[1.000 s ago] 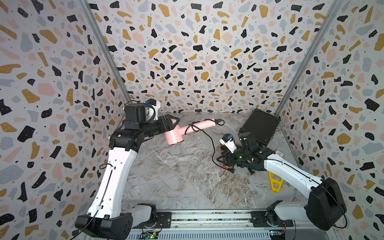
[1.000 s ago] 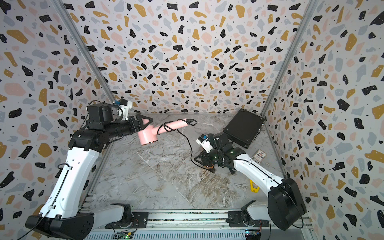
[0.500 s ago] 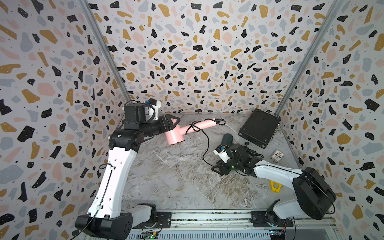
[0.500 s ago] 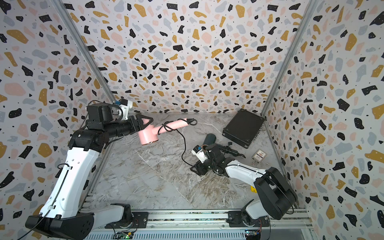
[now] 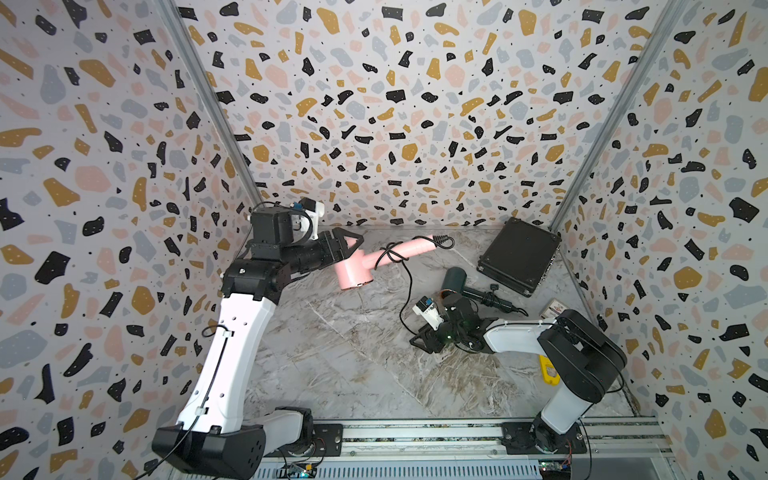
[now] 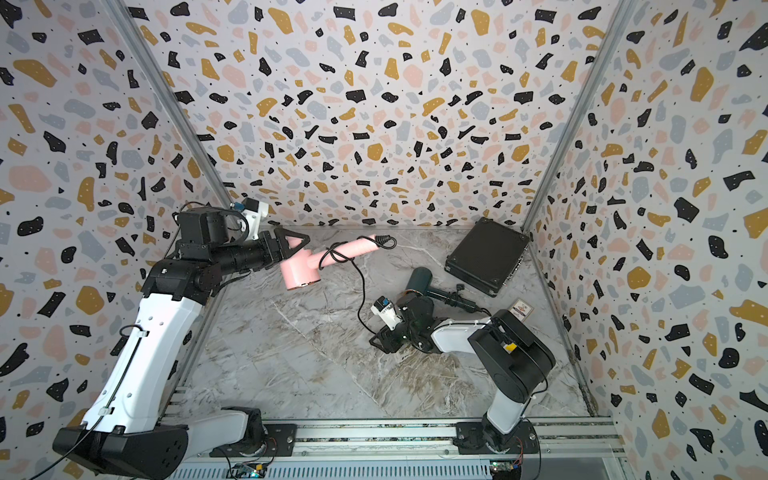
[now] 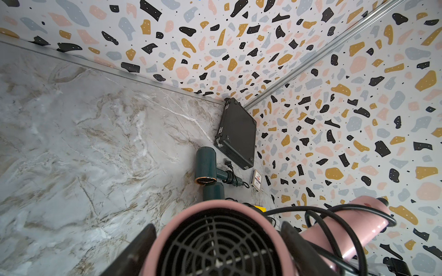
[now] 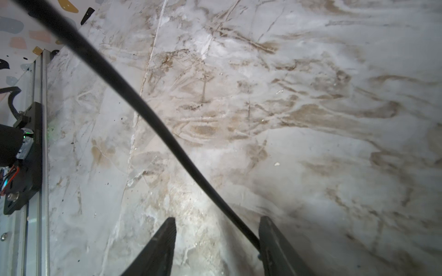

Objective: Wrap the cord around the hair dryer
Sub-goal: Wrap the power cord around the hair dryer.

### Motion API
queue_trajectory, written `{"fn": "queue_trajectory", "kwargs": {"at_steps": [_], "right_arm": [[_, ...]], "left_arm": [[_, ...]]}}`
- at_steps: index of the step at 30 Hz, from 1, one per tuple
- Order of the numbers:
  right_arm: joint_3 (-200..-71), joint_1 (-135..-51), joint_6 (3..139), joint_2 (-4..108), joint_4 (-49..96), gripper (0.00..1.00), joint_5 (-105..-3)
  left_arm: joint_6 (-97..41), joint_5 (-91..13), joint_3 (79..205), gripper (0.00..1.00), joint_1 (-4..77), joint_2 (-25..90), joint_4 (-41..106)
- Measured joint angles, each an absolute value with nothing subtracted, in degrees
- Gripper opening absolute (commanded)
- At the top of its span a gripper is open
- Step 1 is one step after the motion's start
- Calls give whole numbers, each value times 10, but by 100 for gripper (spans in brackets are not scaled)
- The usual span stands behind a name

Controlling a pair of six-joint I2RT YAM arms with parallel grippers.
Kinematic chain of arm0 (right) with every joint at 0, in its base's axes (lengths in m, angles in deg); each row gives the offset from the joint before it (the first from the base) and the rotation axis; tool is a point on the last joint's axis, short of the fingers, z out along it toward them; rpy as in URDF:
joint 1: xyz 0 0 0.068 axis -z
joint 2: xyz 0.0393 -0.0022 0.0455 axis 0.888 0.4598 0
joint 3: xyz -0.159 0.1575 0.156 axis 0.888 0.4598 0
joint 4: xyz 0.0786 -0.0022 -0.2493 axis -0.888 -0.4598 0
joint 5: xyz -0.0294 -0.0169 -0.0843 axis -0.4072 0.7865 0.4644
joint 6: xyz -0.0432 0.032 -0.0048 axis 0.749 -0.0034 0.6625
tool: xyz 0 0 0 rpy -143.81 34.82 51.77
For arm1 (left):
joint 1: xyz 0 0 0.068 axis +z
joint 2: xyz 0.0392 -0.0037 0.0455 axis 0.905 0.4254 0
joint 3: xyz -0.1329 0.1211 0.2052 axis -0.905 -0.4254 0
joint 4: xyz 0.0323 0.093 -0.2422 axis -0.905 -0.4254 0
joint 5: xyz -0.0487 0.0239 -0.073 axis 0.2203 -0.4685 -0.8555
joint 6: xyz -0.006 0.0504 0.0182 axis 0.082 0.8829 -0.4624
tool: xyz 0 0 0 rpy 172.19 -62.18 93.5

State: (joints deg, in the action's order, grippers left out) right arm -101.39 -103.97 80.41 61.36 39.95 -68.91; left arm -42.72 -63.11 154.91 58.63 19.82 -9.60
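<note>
Right gripper (image 5: pixel 422 340) had swung leftward and nearer across the floor, uncovering a dark green hair dryer (image 5: pixel 453 279) that lay beside a flat black hard case (image 5: pixel 519 257) in the far right corner.
Its jaws stood partly apart, not clamped, low over the grey-and-brown veined marble floor (image 5: pixel 332 365); the thin black cord (image 8: pixel 148 114) ran between them and lay against one finger (image 8: pixel 275 243). The left gripper (image 5: pixel 347 253) gripped the barrel of the pink plastic hair dryer (image 5: pixel 353 272), raised above the floor at far left, with the cord looped loosely round its handle. Terrazzo-patterned walls (image 5: pixel 395 104) closed three sides, and an aluminium rail (image 5: pixel 415 434) ran along the near edge.
</note>
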Motion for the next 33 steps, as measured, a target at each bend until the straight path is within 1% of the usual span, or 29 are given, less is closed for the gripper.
{"fn": "queue_trajectory", "kwargs": {"at_steps": [5,8,9,13,17,21,23,27,33], "right_arm": [[-1037,-1039,805,627,399,43,-689],[-1045,-1039,804,634,397,43,-690],[-1048,-1039,804,636,396,44,-690],[-1061,-1039,803,645,396,60,-691],[-1073,-1039,804,653,397,60,-688],[-1100,-1039,800,679,403,53,-690],[-1110,-1039,795,692,408,47,-690],[-1124,-1039,788,710,415,30,-691],[-1127,-1039,783,714,420,11,-690]], "left_arm": [[-449,-651,1535,0,586,198,-72],[-468,-666,1524,0,586,198,-50],[-474,-670,1520,0,586,198,-40],[-494,-684,1510,0,586,199,-22],[-494,-686,1511,0,586,199,-22],[-495,-694,1510,0,586,199,-21],[-498,-699,1509,0,586,199,-17],[-514,-713,1501,0,586,199,2],[-529,-728,1497,0,587,199,20]]}}
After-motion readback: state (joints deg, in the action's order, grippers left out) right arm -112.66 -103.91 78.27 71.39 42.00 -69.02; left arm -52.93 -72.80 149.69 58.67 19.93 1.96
